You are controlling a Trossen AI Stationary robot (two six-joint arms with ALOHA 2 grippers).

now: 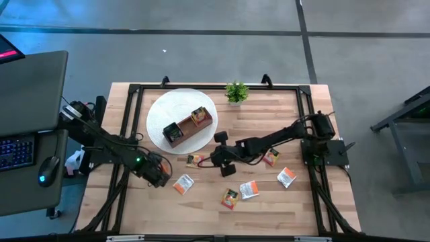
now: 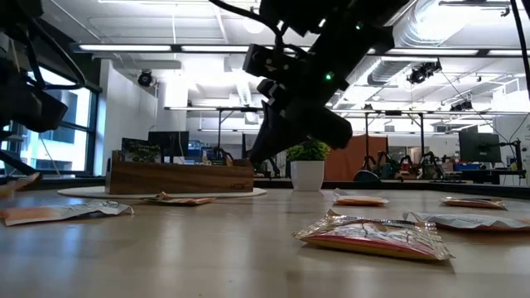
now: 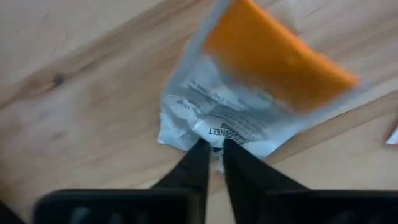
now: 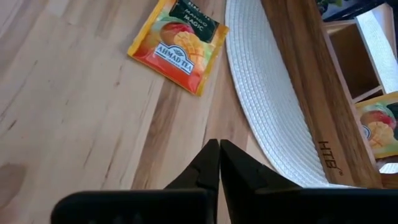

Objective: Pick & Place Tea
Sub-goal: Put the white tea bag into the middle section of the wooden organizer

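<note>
A few tea sachets [image 1: 199, 115] already sit in the wooden box [image 1: 189, 126]; the left hand [image 3: 213, 147] pinches a white-and-orange sachet [image 3: 249, 93] by its edge on the bench [image 1: 269, 208]; the right hand [image 4: 219, 149], closed and empty, hovers near a mango sachet [image 4: 180, 43]; several remain loose.

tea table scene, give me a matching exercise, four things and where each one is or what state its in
Things:
1. left hand
2. right hand
3. wooden box
4. potted plant

States:
A. shut, empty, near the mat's rim
B. on the white round mat
C. at the table's far edge
D. pinching a white-and-orange sachet

Pairs: 1-D, 2-A, 3-B, 4-C
</note>
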